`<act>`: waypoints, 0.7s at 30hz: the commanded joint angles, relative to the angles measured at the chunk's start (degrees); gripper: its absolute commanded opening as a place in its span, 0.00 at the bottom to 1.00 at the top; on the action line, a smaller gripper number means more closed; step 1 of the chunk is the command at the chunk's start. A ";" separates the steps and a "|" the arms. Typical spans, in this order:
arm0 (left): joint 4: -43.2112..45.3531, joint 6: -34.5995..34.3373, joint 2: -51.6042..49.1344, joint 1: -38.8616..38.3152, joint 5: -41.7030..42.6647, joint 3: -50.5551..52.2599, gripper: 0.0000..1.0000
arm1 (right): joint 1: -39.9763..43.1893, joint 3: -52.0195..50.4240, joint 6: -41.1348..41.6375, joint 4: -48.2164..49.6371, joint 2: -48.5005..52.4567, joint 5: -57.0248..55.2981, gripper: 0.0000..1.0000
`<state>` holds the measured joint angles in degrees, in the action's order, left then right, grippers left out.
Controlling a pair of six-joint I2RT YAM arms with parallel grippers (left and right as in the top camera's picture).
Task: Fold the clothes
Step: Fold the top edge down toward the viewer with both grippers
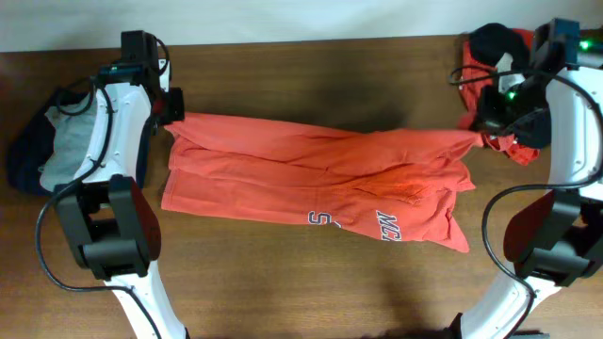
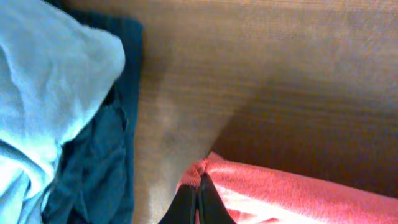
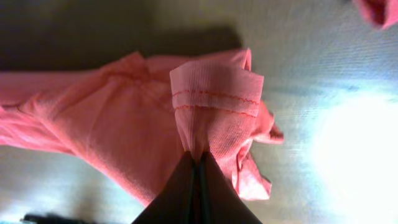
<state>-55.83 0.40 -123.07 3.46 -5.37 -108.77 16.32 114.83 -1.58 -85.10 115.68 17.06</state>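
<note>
Orange-red T-shirt [image 1: 311,174], stretched across the table [image 1: 283,282], is pinched at each end by the closed left pincer [image 1: 172,115] and right pincer [image 1: 476,132]; folding looks well under way.

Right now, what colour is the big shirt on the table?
Orange-red, with white-and-dark letters. The T-shirt shows best in the overhead view.

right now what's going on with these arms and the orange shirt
Both arms hold the orange-red T-shirt, spread on the table. The left gripper is shut on one corner, the right gripper on a hemmed edge at the other end. A navy-and-pale pile sits by the left arm, a red-and-black pile by the right.
</note>
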 commanded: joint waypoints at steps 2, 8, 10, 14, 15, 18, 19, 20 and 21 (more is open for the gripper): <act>-1.53 -0.35 1.53 0.68 -0.48 -0.50 0.01 | 0.22 -4.37 -1.01 0.31 -1.42 0.31 0.04; -2.60 -0.33 1.53 0.68 -0.55 3.08 0.00 | 0.26 -10.82 -1.03 1.22 -1.42 0.22 0.04; -2.49 -0.33 1.51 0.68 -0.55 4.76 0.00 | 0.33 -12.72 -1.01 1.53 -1.42 -0.26 0.04; -1.84 -0.35 1.53 0.68 -0.55 7.56 0.00 | 0.35 -14.58 -1.01 1.49 -1.42 -2.73 0.04; -1.73 -0.35 1.53 0.68 -0.55 8.00 0.00 | 0.37 -14.67 -0.98 1.40 -1.42 -3.32 0.04; -1.66 -0.35 1.51 0.68 -0.52 9.01 0.00 | 0.98 -14.67 -0.98 1.27 -1.42 -3.78 0.04; -1.66 -0.35 1.53 0.68 -0.55 9.27 0.00 | 1.18 -14.67 -0.98 1.16 -1.42 -3.82 0.04; -1.68 -0.35 1.53 0.68 -0.52 9.40 0.00 | 1.44 -14.69 -0.98 0.98 -1.42 -3.82 0.04; -1.70 -0.35 1.51 0.68 -0.52 9.49 0.00 | 1.64 -14.86 -0.98 0.87 -1.42 -4.09 0.04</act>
<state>-57.65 0.40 -123.04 3.73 -5.41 -100.01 16.82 100.27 -1.98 -83.88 115.68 14.55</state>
